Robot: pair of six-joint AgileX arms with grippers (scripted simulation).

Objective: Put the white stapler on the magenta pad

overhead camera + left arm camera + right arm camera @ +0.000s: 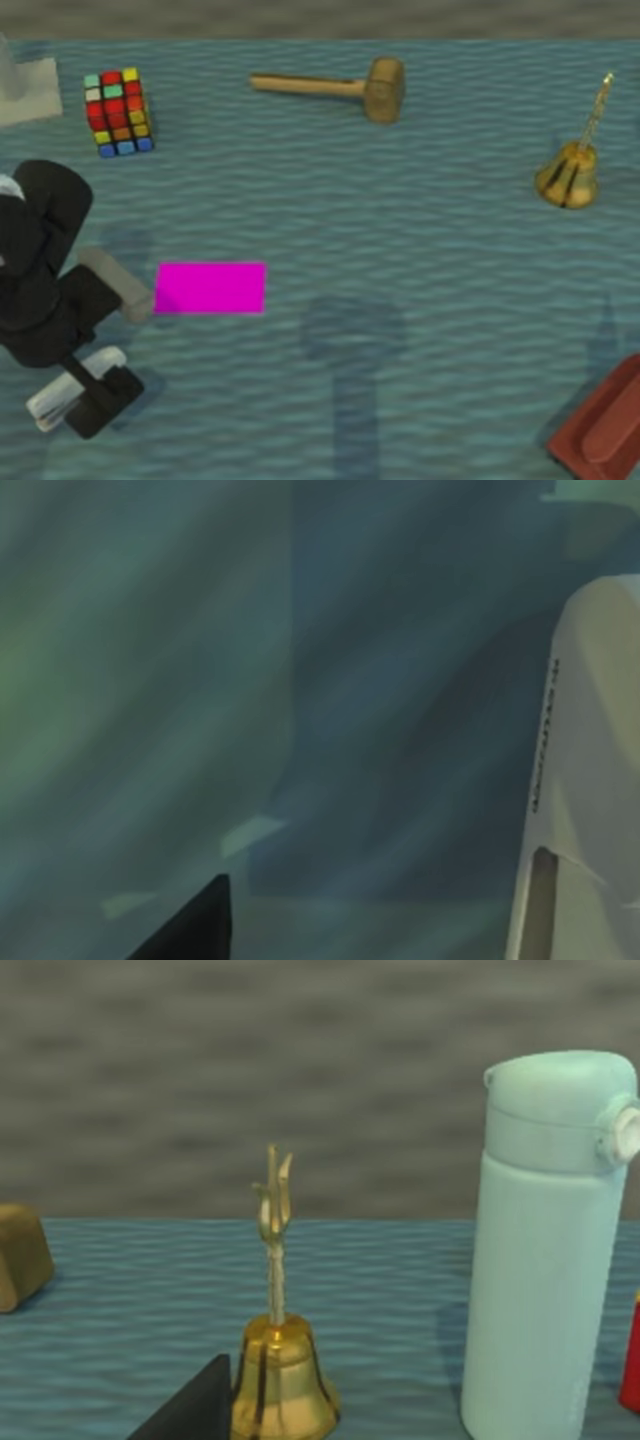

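Dark red tray (605, 425) cut by top view's corner; white stapler (585, 780) cropped in left wrist view.

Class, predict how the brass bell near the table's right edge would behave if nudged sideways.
The brass bell stands upright with a tall, thin handle above a flared base, so a high push would probably tip it. Once down, its round body would likely roll in an arc. It looks metallic, so probably rigid.

Only one marking shows: a thin line of small dark lettering running along the side of the white stapler (585, 780), seen close in the left wrist view. The letters are too small and blurred to read. No other object carries any legible text, number or sign.
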